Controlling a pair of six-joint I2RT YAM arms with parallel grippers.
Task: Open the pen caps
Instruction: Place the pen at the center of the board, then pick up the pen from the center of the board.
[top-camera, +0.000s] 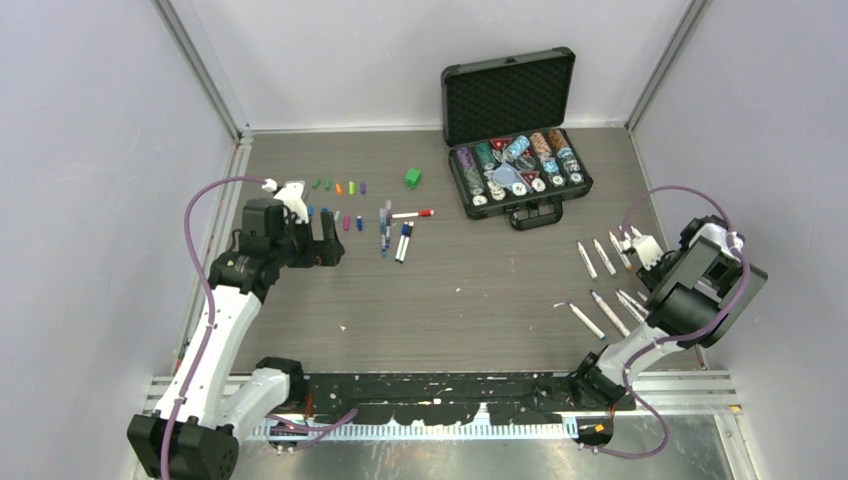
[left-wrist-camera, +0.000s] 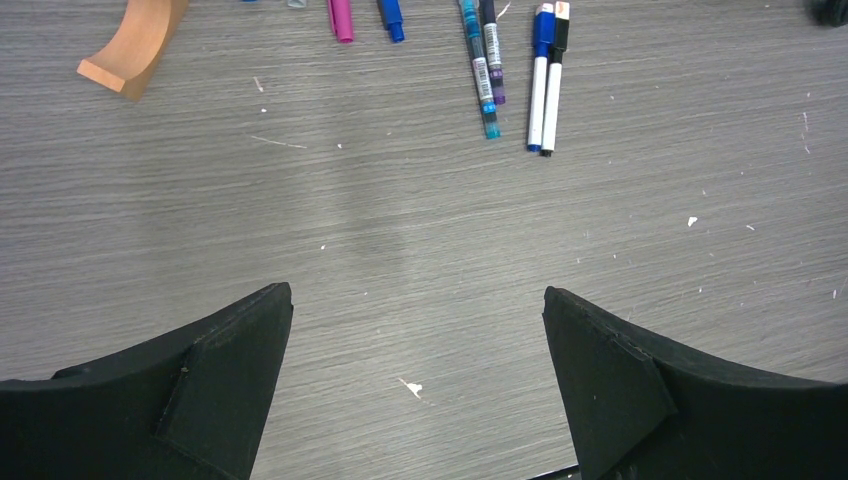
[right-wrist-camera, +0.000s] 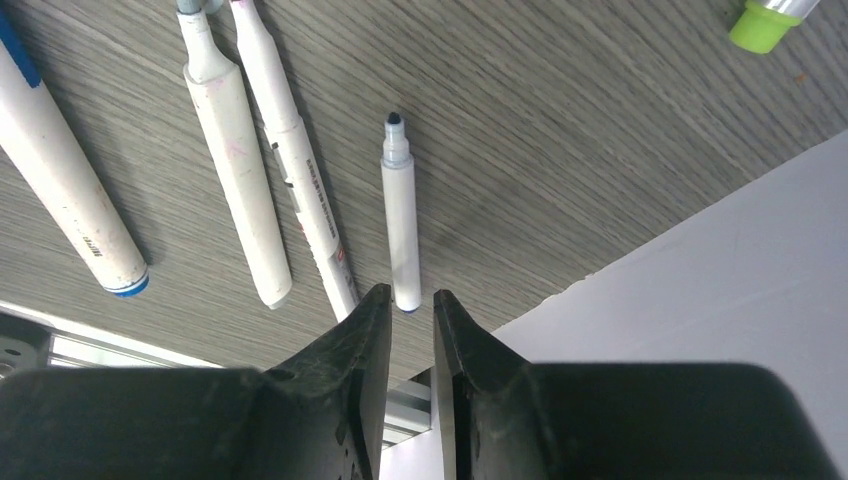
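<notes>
Only our right wrist view shows the right gripper (right-wrist-camera: 411, 298) narrowly parted, empty; overhead, black foam-lined case (top-camera: 510, 92) holds multicoloured chips (top-camera: 515, 160); left gripper (left-wrist-camera: 418, 295) gapes wide.

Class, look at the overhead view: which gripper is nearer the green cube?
Left. The left gripper hovers a short way to the green cube's near left; the right gripper is far off to its right, among the uncapped pens.
</notes>
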